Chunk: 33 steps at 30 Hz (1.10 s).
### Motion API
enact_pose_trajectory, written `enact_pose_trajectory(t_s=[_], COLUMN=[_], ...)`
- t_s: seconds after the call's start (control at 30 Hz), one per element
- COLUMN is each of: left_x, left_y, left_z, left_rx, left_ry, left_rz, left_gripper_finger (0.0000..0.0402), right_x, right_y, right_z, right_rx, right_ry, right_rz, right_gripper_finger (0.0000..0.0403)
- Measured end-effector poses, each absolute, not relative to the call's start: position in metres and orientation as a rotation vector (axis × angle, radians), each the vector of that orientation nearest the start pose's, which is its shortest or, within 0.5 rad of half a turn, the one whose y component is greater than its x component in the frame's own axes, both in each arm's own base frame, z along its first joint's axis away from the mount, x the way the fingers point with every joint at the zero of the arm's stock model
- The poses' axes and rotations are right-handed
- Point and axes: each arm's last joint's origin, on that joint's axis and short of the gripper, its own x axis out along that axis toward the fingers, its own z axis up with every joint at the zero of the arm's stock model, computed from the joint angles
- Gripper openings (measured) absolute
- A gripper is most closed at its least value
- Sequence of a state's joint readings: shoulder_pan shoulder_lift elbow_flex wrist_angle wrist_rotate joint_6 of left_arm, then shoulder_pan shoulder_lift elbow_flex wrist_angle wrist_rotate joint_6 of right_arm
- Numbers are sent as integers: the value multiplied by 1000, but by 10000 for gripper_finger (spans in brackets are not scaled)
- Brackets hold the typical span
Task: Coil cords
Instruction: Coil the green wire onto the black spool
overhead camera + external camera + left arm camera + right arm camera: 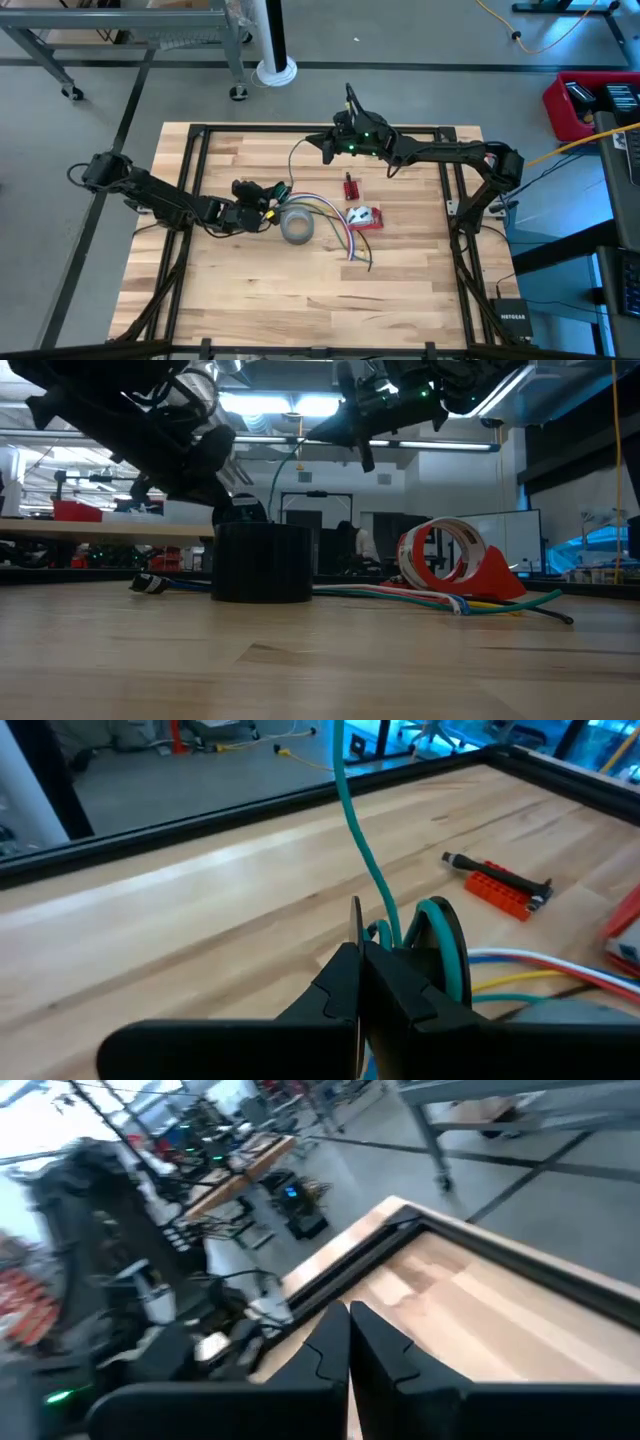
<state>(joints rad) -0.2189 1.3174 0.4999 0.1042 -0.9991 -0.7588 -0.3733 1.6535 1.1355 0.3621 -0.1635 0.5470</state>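
Observation:
A thin green cord (292, 160) runs through the air between my two grippers, above the table's middle. My left gripper (270, 200) is beside the grey tape roll (297, 226) and is shut on the cord's wound loops (445, 935). One strand (360, 830) rises from there toward my right gripper (325, 148). That gripper is raised above the far part of the table and is shut, with the cord ending at its fingers. The right wrist view shows shut fingers (348, 1320) but no cord. My left gripper pinches the green cord's small wound loops (400, 935) between its two fingers, slanting down from the table's left. The loops stand clear of the table, beside the fingertips, and one free strand climbs away from them. My right gripper meets the cord's far end (318, 142) up in the air. The gripper itself hides the place of contact. The cord hangs from it in a slack arc down to the left gripper.
A grey tape roll stands right beside my left gripper. To its right lie a bundle of coloured wires (335, 215), a red-and-white tape dispenser (365, 217) and a small red block (350, 187). The table's near half is bare wood (300, 300). A black frame (200, 130) edges the table.

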Motion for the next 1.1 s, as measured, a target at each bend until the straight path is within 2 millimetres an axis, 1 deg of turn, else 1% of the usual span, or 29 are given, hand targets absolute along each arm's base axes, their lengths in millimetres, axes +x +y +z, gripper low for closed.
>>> enact_pose_trajectory(t_s=[0.3,0.4,0.53,0.8,0.9,1.0,1.1], left_x=[234,236,238,240,241,243,245], left_y=[-7,-1,5,8,8,8,7], left_z=[171,173,174,175,178,181,186], left_rx=[-288,-279,-286,-297,-313,-309,-293], left_ry=[277,265,266,268,238,206,176], left_rz=[920,932,911,894,888,874,859], left_gripper_finger=[0,0,0,0,0,0,0], right_x=[357,360,364,370,372,376,381], right_y=[-128,-121,-107,-85,-75,-67,-59], right_z=[291,291,291,291,290,286,277], right_rx=[652,667,641,638,637,639,647], right_ry=[47,56,69,100,111,132,173], right_rz=[-60,-33,7,82,108,132,145], right_gripper_finger=[3,3,3,3,3,3,3])
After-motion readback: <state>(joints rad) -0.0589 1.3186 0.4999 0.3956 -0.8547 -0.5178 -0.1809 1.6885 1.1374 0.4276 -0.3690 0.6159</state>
